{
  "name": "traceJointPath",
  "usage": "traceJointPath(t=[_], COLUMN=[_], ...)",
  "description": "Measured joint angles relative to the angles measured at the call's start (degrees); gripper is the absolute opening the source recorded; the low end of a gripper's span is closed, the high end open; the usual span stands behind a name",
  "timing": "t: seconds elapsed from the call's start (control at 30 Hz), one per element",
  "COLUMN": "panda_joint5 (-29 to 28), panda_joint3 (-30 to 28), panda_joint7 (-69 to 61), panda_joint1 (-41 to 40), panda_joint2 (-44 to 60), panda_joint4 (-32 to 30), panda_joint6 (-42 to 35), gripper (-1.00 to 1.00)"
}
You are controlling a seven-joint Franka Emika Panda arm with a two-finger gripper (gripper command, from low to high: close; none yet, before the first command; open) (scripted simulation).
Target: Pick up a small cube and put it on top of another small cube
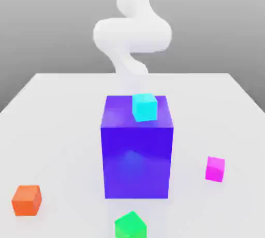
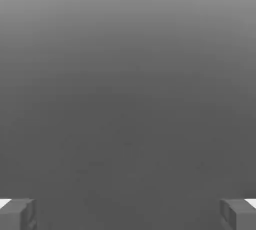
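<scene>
Pink cube (image 1: 215, 169) sits on the table (image 1: 62, 123), right of the blue block (image 1: 137, 151) and well apart from the green cube (image 1: 130, 225) at the near edge. It looks rigid, light and smooth-faced, so I would pinch two opposite flat sides, centred. Gripper (image 2: 128, 214) fingers stand wide apart, holding nothing. No containers here; a cyan cube (image 1: 144, 107) rests atop the block, an orange cube (image 1: 27, 200) near left.

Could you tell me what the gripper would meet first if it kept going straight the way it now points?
Nothing, as far as the hand view shows: ahead of the open gripper there is only plain grey, though depth is hard to judge.
</scene>
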Motion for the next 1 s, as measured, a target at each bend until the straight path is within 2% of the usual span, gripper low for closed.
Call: traceJointPath(t=[0.5, 0.67, 0.77, 0.9, 0.93, 1.0], panda_joint5=[0.0, -1.8, -6.0, -10.5, -10.7, -10.7], panda_joint3=[8.2, 11.5, 9.9, 4.0, 2.9, 2.9], panda_joint7=[-22.0, -27.8, -25.9, -22.6, -22.4, -22.4], panda_joint1=[17.2, 22.4, 23.8, 28.7, 29.7, 29.7], panda_joint2=[31.9, 42.4, 48.7, 57.0, 58.3, 58.3], panda_joint4=[-18.7, -24.7, -24.7, -23.2, -23.0, -23.0], panda_joint6=[20.8, 27.5, 32.2, 38.8, 39.9, 39.9], gripper=[0.00, 0.00, 0.00, 0.00, -1.00, -1.00])
